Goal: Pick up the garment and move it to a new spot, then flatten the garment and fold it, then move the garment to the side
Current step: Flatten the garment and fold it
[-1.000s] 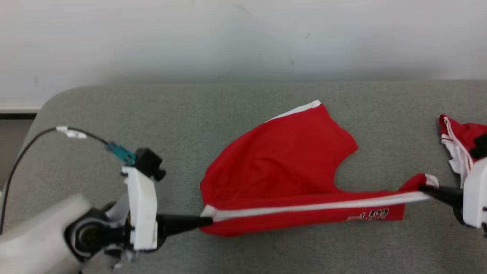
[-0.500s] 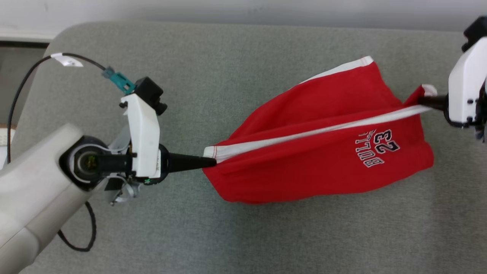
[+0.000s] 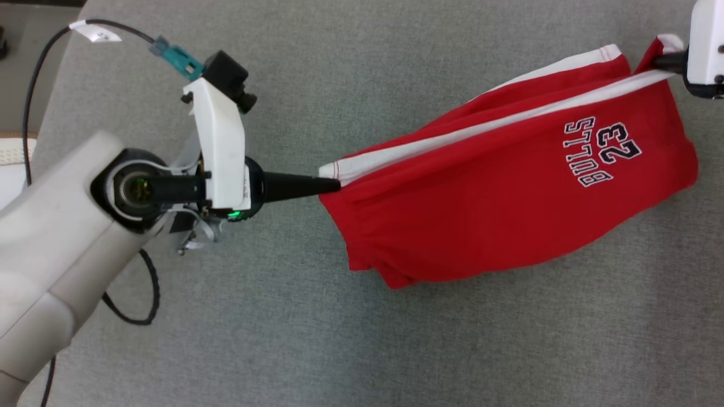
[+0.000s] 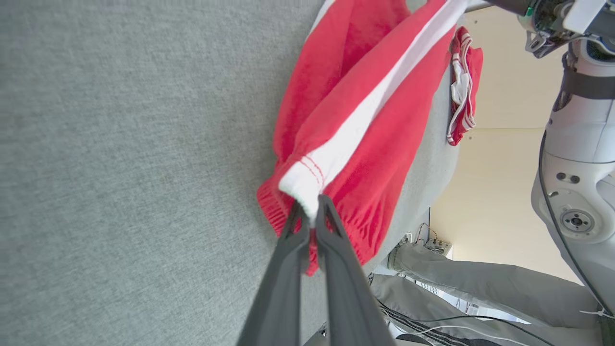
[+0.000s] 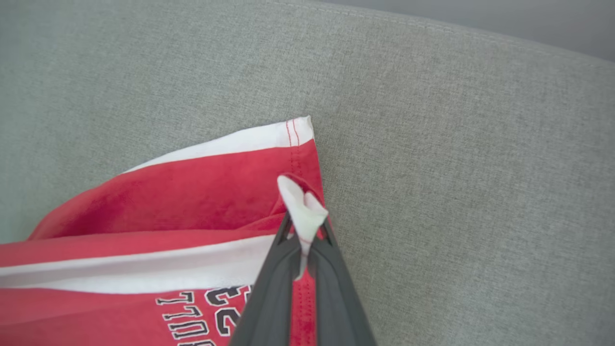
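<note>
The garment (image 3: 509,192) is a pair of red shorts with a white side stripe and a "BULLS 23" print. It is stretched by the stripe between my two grippers above the grey padded surface (image 3: 350,68), and its red body sags below the stripe. My left gripper (image 3: 334,183) is shut on the stripe's left end. In the left wrist view the left gripper (image 4: 311,211) pinches that white corner of the garment (image 4: 365,120). My right gripper (image 3: 662,59) at the top right is shut on the other end. In the right wrist view the right gripper (image 5: 303,226) pinches a white fold of the garment (image 5: 192,202).
A second red and white cloth (image 4: 461,86) lies bunched near the far end of the padded surface. A black cable (image 3: 34,85) loops by my left forearm, close to the surface's left edge. My own pale body (image 4: 576,144) stands beside the surface.
The head camera has tilted down, shifting the whole picture. The garment, held taut between both grippers, has swung over so its printed face now shows. The grips are unchanged.
</note>
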